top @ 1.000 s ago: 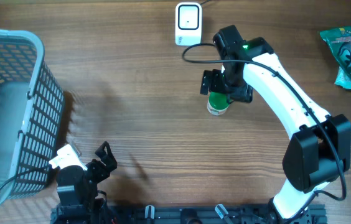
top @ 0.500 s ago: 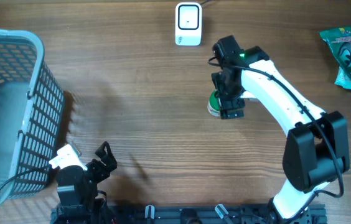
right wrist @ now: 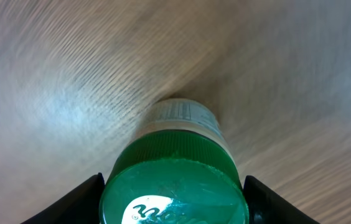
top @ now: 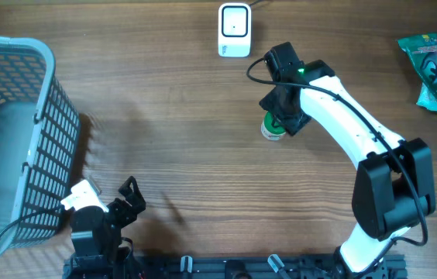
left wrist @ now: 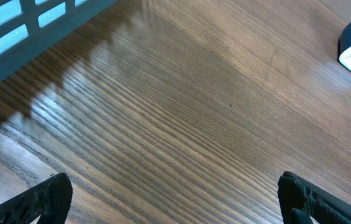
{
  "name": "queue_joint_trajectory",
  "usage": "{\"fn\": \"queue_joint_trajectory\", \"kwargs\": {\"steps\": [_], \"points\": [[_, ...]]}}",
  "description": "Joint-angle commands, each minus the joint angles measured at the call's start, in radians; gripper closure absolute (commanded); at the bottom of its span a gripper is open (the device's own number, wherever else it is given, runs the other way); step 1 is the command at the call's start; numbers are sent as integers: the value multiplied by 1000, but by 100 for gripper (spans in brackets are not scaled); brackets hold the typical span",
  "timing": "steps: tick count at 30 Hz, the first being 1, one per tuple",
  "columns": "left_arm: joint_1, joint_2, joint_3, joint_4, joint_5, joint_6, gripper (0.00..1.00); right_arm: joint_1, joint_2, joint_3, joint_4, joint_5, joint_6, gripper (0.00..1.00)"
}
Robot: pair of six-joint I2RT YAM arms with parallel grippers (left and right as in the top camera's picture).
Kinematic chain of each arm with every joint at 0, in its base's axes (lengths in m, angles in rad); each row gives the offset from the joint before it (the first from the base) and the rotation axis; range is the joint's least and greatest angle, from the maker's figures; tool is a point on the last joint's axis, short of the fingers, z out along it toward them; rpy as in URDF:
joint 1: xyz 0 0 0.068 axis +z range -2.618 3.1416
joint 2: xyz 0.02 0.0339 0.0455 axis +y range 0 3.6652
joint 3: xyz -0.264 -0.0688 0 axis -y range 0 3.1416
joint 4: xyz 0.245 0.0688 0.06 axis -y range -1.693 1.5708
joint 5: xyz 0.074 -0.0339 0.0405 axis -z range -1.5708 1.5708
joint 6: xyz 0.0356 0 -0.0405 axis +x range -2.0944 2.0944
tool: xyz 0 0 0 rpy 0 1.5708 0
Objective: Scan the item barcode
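Landmark: take the white scanner (top: 234, 29) at the far edge of the wooden table (top: 164, 116) as your reference; every place below is read from it.
Bottle: you'll find the green-capped bottle (top: 273, 129) on the table on the near side of the scanner, toward the arm bases and slightly to the right. It is near the scanner but not touching it.
Bottle in the right wrist view: you look down on the green cap of the bottle (right wrist: 175, 180), with a white printed label beyond it. The print is too small to read.
Right gripper: your right gripper (top: 284, 115) sits over the bottle, covering part of it from above, on the same near side of the scanner.
Right jaws: the two fingers (right wrist: 91, 196) flank the cap right at its edges. They are pinching it, not only bracketing it.
Left gripper: your left gripper (top: 129, 194) is well away from the scanner, near and to the left, by its own arm base.
Left jaws: spread wide, with only bare wood between the fingertips (left wrist: 45, 196).
Basket: the grey-blue basket (top: 44, 132) stands far to the left of the scanner; its slatted wall crosses the top of your left wrist view.
Pouch: a green pouch (top: 435, 70) lies far to the right of the scanner, at the table's edge.
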Motion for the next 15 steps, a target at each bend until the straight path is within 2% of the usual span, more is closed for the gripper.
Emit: {"fn": "queue_joint_trajectory", "kwargs": {"steps": [1, 2, 3, 4, 5, 8, 9, 11, 15], "points": [[-4, -7, -4, 3, -2, -5, 0, 0, -16, 49, -12, 58, -662, 38], [-4, -7, -4, 3, -2, -5, 0, 0, -16, 52, -18, 58, -762, 33], [-4, -7, -4, 3, -2, -5, 0, 0, -16, 52, -19, 58, -821, 21], [-4, -7, -4, 3, -2, -5, 0, 0, -16, 52, -18, 57, -834, 6], [-4, -7, -4, 3, -2, -5, 0, 0, -17, 54, -17, 41, -830, 0], [-4, -7, -4, 3, -2, -5, 0, 0, -19, 114, -46, -86, -766, 0], [-4, -7, -4, 3, -2, -5, 0, 0, -21, 162, -82, -85, -641, 0], [-4, -7, -4, 3, -2, -5, 0, -1, -21, 212, -126, -85, -533, 0], [-4, -7, -4, 3, -2, -5, 0, -67, -6, 205, -146, -101, -503, 1]]}}
